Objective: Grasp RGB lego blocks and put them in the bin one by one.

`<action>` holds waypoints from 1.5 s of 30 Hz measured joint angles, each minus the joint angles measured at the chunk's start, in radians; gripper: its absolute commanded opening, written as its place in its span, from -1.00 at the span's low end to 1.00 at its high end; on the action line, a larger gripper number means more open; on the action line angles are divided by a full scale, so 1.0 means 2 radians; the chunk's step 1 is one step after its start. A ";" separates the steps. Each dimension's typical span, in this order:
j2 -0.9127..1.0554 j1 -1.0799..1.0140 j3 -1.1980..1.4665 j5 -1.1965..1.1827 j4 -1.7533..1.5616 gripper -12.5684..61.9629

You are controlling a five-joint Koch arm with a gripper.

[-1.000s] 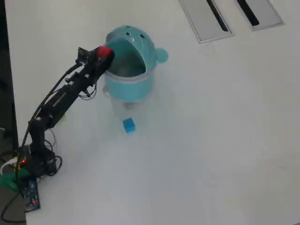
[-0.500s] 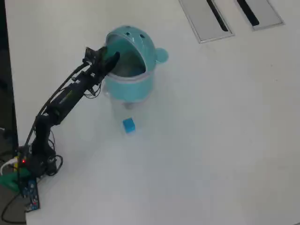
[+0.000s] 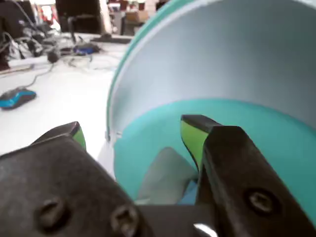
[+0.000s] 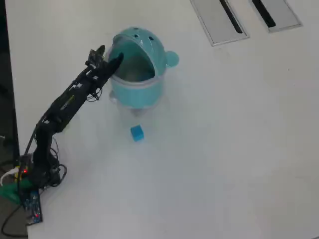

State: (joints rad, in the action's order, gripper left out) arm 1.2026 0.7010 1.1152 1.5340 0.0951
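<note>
**Arm at the bin mouth, jaws empty**

Overhead view: the arm [image 4: 65,107] rises from its base at the lower left of the table [image 4: 224,149] and stretches up and to the right, nearly straight. The gripper [image 4: 110,57] sits at the left rim of the bin [image 4: 142,87], just under the hood. The blue block [image 4: 137,133] lies on the table below the bin, apart from it.

Wrist view: the gripper [image 3: 136,136] points into the bin [image 3: 276,143]. Its fingers [image 3: 193,137], faced in green, stand wide apart with nothing between them. The pale hood arches above; the teal wall lies beyond the tips.
</note>
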 measured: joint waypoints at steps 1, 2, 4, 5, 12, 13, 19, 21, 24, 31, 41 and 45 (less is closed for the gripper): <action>0.008 0.001 0.000 0.001 -0.001 0.29; 0.016 0.001 0.000 0.001 -0.001 0.28; 0.035 0.004 0.008 0.001 -0.001 0.27; 0.047 0.005 0.017 0.001 -0.001 0.27; 0.141 0.030 0.143 0.001 -0.021 0.27; 0.154 0.032 0.161 0.001 -0.027 0.27; 0.197 0.066 0.194 0.001 -0.034 0.28; 0.198 0.076 0.195 0.001 -0.033 0.27; 0.198 0.092 0.197 -0.001 -0.034 0.28; 0.234 0.105 0.278 0.004 -0.034 0.28; 0.312 0.116 0.378 0.020 -0.033 0.27; 0.354 0.117 0.437 0.025 -0.027 0.26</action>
State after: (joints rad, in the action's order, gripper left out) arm 1.9098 0.9342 1.9896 1.5831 0.0414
